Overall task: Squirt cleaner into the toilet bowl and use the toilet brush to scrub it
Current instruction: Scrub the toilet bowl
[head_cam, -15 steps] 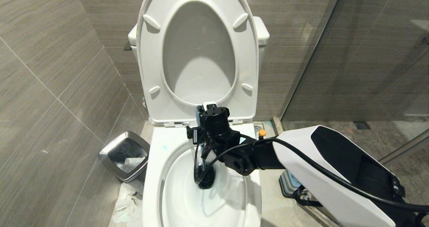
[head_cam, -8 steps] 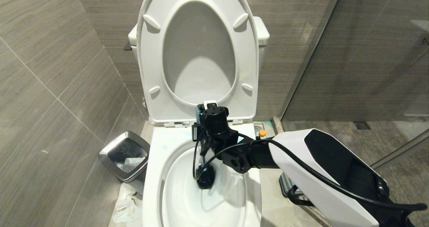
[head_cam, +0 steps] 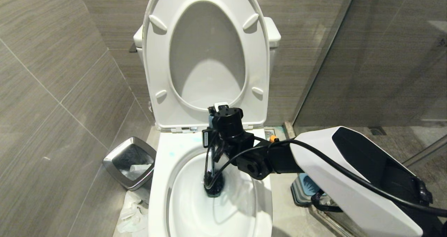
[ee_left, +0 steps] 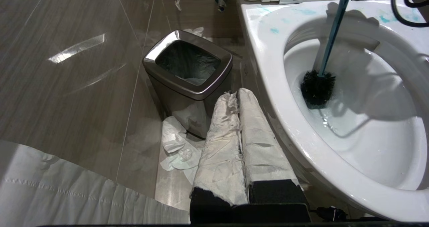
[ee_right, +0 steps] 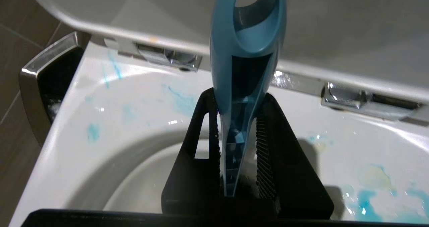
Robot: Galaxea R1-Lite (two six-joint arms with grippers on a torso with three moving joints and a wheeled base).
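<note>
- Currently the right gripper [ee_right: 236,143] sits above the toilet bowl [head_cam: 159,181], at about 12 o'clock on its rim, fingers [ee_right: 264,153] nearly closed around the handle of the toilet brush [ee_right: 241,86].
- Its black bristle head [ee_left: 317,88] rests down inside the bowl, near the water.
- Blue smears mark the rim at 12 o'clock.
- At 3 o'clock of the gripper, the cleaner's orange cap [head_cam: 272,138] shows on the floor.
- Parked at 9 o'clock of the bowl, the left gripper [ee_left: 238,136] has its wrapped fingers pressed together, empty, near a steel bin [ee_left: 187,69].

Open room inside toilet bowl [head_cam: 159,181] at lower centre of frame, around toilet brush [head_cam: 213,186]. Blocked behind by raised seat [head_cam: 258,65]; steel bin [head_cam: 129,162] crowding lower left.
</note>
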